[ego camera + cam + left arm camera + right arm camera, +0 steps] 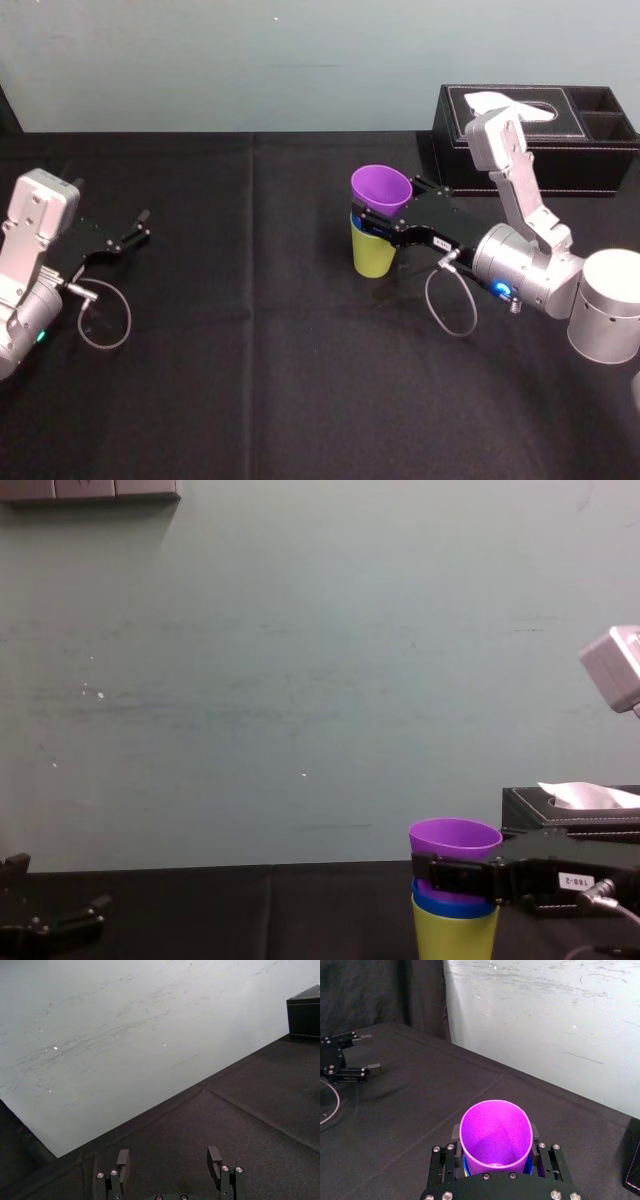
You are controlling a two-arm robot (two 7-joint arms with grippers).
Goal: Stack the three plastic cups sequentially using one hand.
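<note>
The three plastic cups stand nested right of the table's middle: the lime yellow-green cup (372, 256) at the bottom, a band of the blue cup (452, 904) above its rim, and the purple cup (381, 187) on top. My right gripper (385, 215) reaches in from the right. Its fingers press both sides of the purple cup (495, 1130), just under the rim, shut on it. The stack rests upright on the black cloth in the chest view, with the yellow-green cup (455, 938) lowest. My left gripper (140, 226) is parked at the far left, open and holding nothing.
A black tissue box (530, 140) with a white tissue sits at the back right, just behind my right arm. The black cloth (250, 380) covers the whole table up to a pale wall. A loose cable loops beside each wrist.
</note>
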